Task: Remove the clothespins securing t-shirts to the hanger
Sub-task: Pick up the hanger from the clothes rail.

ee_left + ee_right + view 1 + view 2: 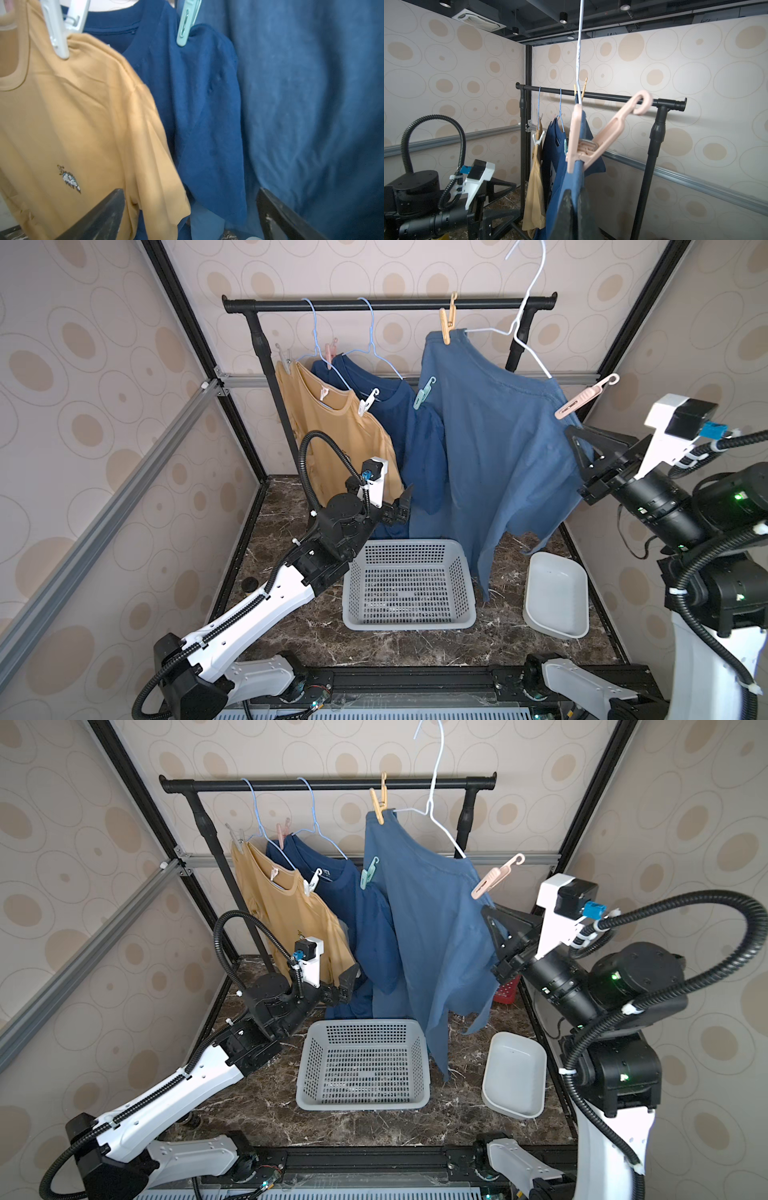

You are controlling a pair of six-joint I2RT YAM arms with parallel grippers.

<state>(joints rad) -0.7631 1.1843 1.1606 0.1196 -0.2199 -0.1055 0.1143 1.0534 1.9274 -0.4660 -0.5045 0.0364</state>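
Three t-shirts hang in both top views: mustard yellow (332, 435), dark blue (399, 418) and medium blue (498, 439). The medium blue one is on a white hanger (528, 344) whose hook is above the rail. Its clothespins are orange (446, 321) and pink (586, 397). My right gripper (577, 448) is shut on its fabric just below the pink clothespin (591, 141). Teal (186, 25), white (57, 31), small pink (330, 352) and grey (283, 356) clothespins hold the other shirts. My left gripper (190, 191) is open, low by the yellow and dark blue hems.
A black rail (386, 304) on two posts carries two blue wire hangers. On the marble floor stand a grey perforated basket (409, 623) and a white tub (557, 597). A red basket (509, 992) shows behind the right arm. Aluminium frame bars line the walls.
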